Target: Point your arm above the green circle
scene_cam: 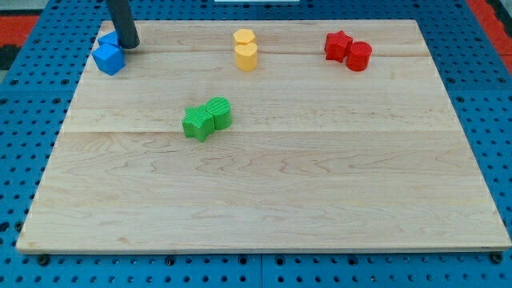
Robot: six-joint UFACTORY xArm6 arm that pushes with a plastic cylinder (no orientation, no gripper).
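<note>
The green circle (219, 111) lies left of the board's middle, touching a green star-like block (197, 123) on its lower left. My tip (130, 45) is near the view's top left, far up and left of the green circle. It stands right beside two blue blocks: one (109, 58) just below-left of it, the other (108, 38) partly hidden behind the rod.
Two yellow blocks (246, 48) sit together at the top middle. A red star (338, 45) and a red round block (358, 55) touch at the top right. The wooden board (272, 200) lies on a blue pegboard.
</note>
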